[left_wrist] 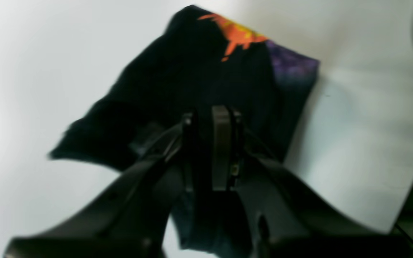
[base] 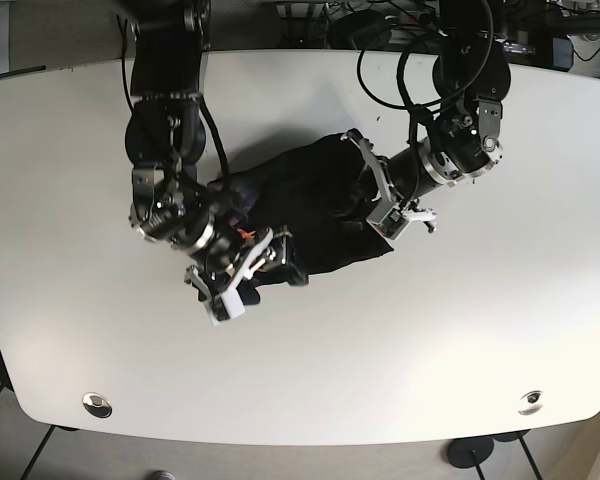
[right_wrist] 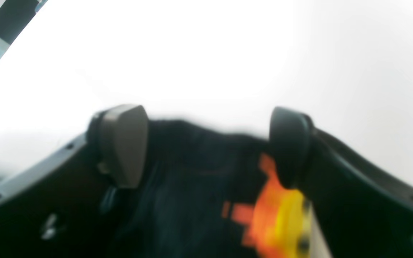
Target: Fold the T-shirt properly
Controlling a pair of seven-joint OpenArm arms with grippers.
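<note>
Both wrist views were soft with motion blur. The right wrist view was overexposed, its white table [right_wrist: 228,53] blown to glare. The base view was sharp and evenly lit, the black T-shirt [base: 315,205] swallowing detail, with edges bowed by lens distortion.

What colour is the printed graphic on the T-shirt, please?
Orange with yellow, on the black T-shirt; clearest in the left wrist view.

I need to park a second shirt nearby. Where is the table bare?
Bare: the table along the near edge, and both far ends. Crowded: the middle, where the T-shirt lies between the left claw and right claw.
</note>
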